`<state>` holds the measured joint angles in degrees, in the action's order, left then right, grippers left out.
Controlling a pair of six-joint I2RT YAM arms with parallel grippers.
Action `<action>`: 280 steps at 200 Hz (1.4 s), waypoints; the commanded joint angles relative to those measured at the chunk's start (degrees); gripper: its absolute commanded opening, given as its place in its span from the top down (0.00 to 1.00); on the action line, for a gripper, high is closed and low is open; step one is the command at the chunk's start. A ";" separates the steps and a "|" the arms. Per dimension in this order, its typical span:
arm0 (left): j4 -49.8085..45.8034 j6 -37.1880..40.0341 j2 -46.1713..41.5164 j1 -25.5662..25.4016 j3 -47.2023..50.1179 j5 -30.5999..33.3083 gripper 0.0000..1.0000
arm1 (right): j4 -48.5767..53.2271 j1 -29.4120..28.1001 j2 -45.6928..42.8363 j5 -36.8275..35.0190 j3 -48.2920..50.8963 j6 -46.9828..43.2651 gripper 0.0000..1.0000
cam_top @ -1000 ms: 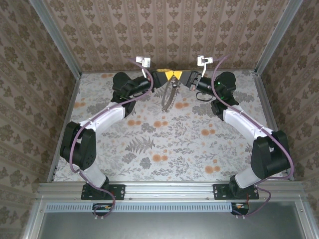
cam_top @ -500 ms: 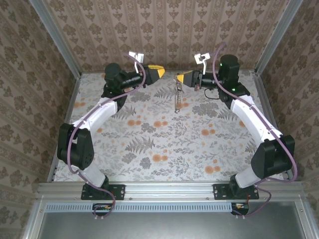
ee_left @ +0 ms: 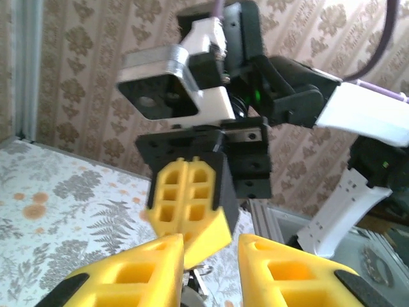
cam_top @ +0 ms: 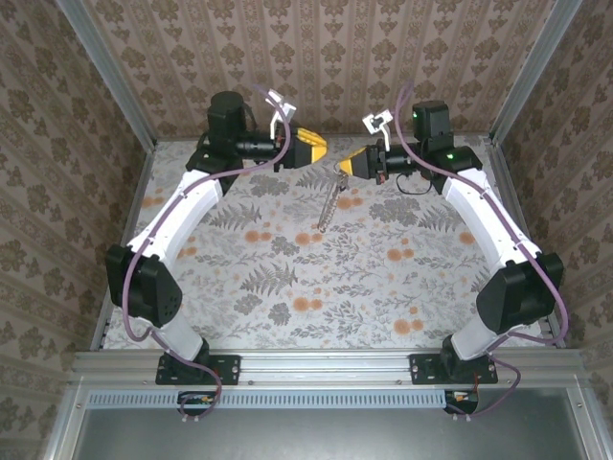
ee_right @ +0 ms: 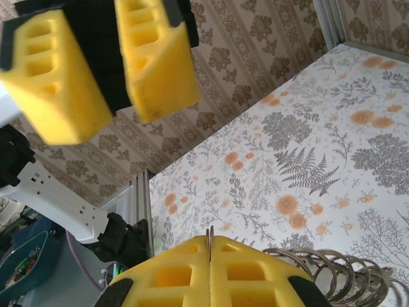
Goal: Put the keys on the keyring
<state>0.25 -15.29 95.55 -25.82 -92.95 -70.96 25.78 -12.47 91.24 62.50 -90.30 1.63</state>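
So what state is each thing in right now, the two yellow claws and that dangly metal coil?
left gripper: open, fingers apart, tips pointing at the right gripper.
right gripper: shut on the top end of the keyring.
keyring: coiled metal, hanging down from the right gripper at a slant; whether its lower end touches the surface below cannot be told.
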 commanded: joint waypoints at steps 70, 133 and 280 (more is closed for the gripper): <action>-7.20 5.62 3.66 -2.62 -1.05 -3.31 0.72 | -2.95 0.04 -1.13 3.59 0.06 0.56 1.00; -7.28 5.52 4.82 -3.36 -1.53 -3.29 0.73 | -3.76 0.04 -1.46 3.35 0.98 0.97 1.00; 2.05 -0.30 3.67 -2.80 2.92 -0.67 0.66 | -6.47 0.45 -2.29 3.24 2.95 2.65 1.00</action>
<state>0.97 -15.42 99.35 -27.66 -88.77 -70.32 22.13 -12.14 91.20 63.53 -87.61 3.38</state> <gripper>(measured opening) 0.338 0.062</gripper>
